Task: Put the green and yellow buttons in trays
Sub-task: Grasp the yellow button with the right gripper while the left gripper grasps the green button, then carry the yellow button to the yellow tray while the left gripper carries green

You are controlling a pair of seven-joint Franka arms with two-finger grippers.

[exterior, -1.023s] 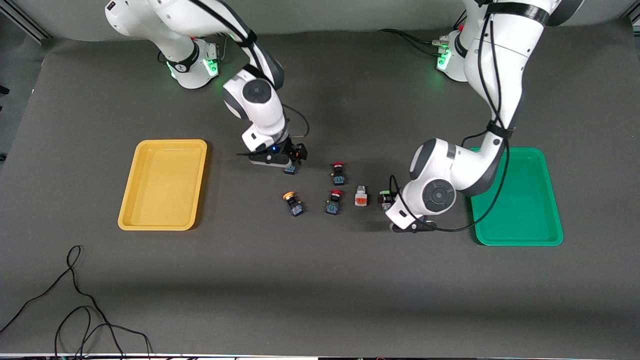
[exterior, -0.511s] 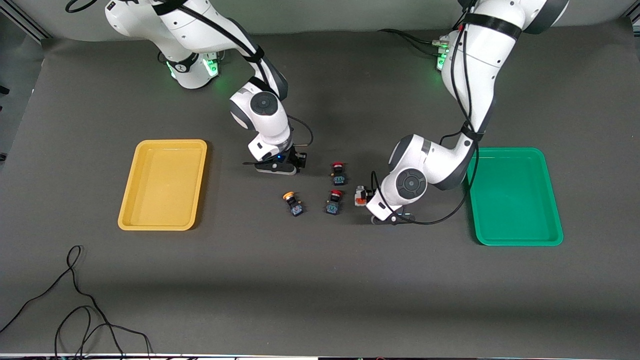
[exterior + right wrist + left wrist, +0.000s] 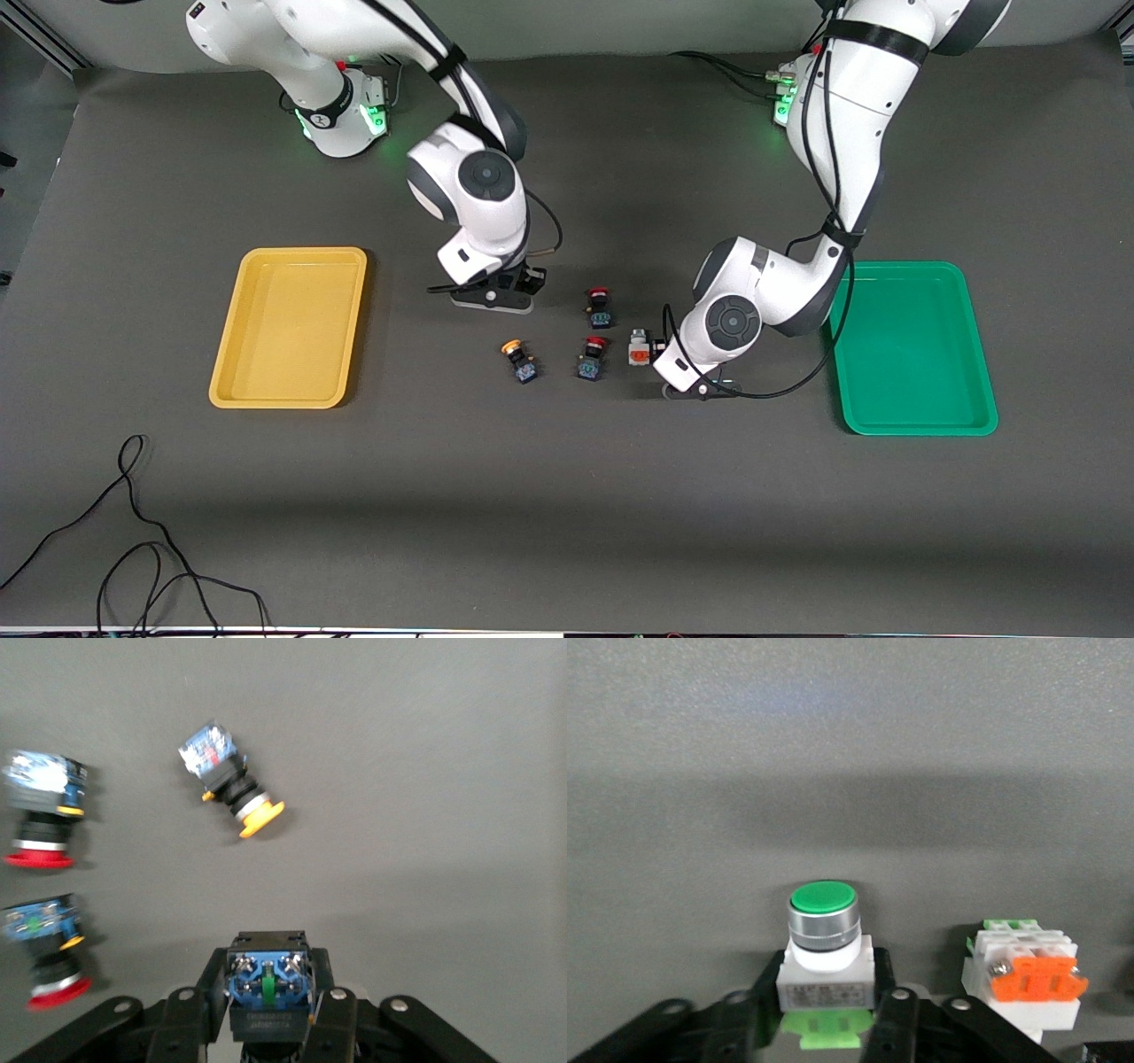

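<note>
Your right gripper (image 3: 266, 1010) was clamped on a black-and-blue button body (image 3: 267, 986), lifted above the table (image 3: 425, 771). Below lay one yellow-capped button (image 3: 232, 790) and two red-capped buttons (image 3: 42, 819) (image 3: 49, 948), apart.

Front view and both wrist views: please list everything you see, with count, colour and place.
yellow tray: one, yellow, toward the right arm's end of the table.
green tray: one, green, toward the left arm's end.
yellow-capped button: one, blue body, on the table between the trays.
red-capped buttons: two, blue bodies, beside the yellow-capped button.
white and orange button: one, beside the red-capped buttons.
green-capped button: one, white body, in the left tool.
blue-bodied button: one, cap hidden, in the right tool.
cables: black, nearest the front camera.
left tool: shut on the green-capped button.
right tool: shut on the blue-bodied button.
</note>
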